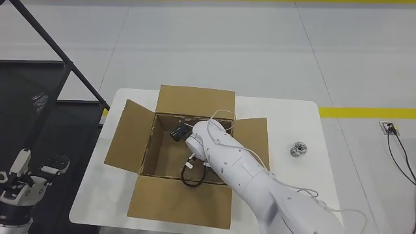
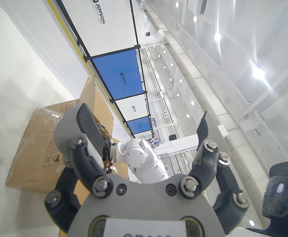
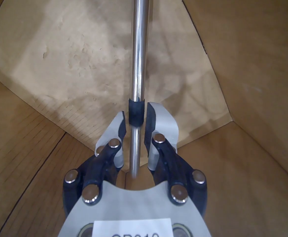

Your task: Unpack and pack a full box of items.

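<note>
right gripper (image 3: 136, 122) is closest in its wrist cam. its fingers (image 3: 120, 127) are drawn in narrow w/ a shiny metal rod (image 3: 140, 50) loose between them at the rod's black band (image 3: 135, 114). the rod runs straight out from the gripper, deep inside the cardboard box (image 3: 257, 50). brown walls stand on all sides and a scuffed brown bottom sheet (image 3: 84, 50) lies beyond its far end. can't tell if the tip touches that sheet.

top cam: the white right arm (image 1: 247, 169) comes in from lower right of frame and dips into the box (image 1: 195, 101) at centre, covering the right part of the opening. a black looped cable (image 1: 193, 181) sits at the lower edge of the opening, just beside the arm; can't tell if it's the arm's own or lying in the box. a small dark shape (image 1: 179, 133) sits at the arm's end near the upper edge, too small to tell what. all 4 flaps are folded outward. the box stands on a white table (image 1: 286, 114). a small round metal part (image 1: 298, 149) lies right of the box, apart from the right flap.

left arm (image 1: 23, 188) is at lower left of frame, off the table, well apart from the box. its wrist cam gives the left gripper (image 2: 145, 114) spread wide w/ nothing in it, aimed up toward the ceiling. beyond its fingers are the box's outer side (image 2: 35, 149) and the right arm (image 2: 139, 156) going in over the rim.
</note>
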